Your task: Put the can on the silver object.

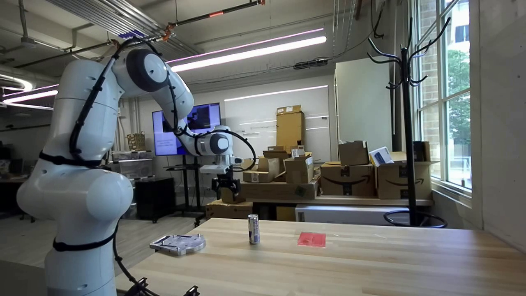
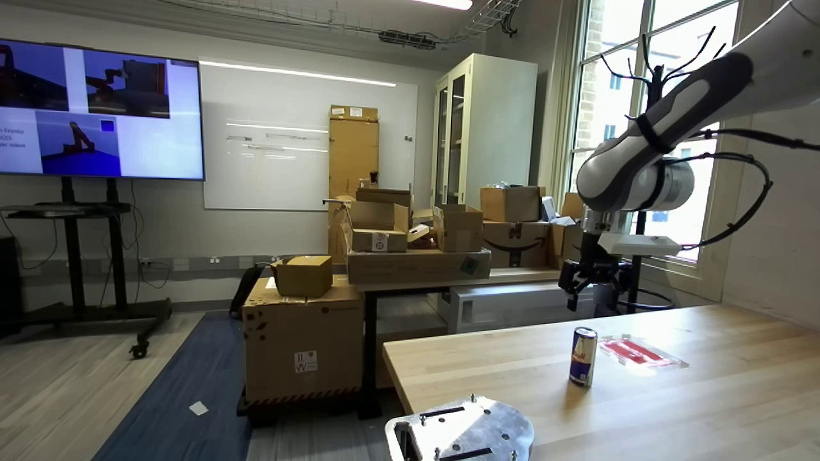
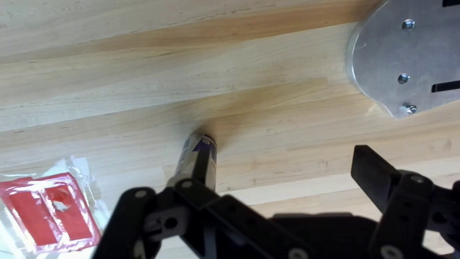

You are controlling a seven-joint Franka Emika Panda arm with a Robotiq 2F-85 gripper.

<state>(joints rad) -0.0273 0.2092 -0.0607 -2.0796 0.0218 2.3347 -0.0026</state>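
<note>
The can (image 1: 253, 229) is a slim, dark blue and silver cylinder standing upright on the table. It shows in both exterior views, here too (image 2: 583, 357). The silver object (image 1: 178, 243) is a flat metal plate with slots and screws on the table; it also shows in an exterior view (image 2: 474, 430) and at the upper right of the wrist view (image 3: 381, 61). My gripper (image 1: 225, 191) is open and empty, above table height and apart from the can. In the wrist view my gripper (image 3: 284, 165) has its left finger partly covering the can (image 3: 186, 162).
A flat red packet (image 1: 312, 239) in clear plastic lies on the table (image 1: 370, 263), beyond the can from the silver object; it also shows in the wrist view (image 3: 54, 212). Cardboard boxes (image 1: 347, 179) and a black coat stand (image 1: 409, 164) are behind the table.
</note>
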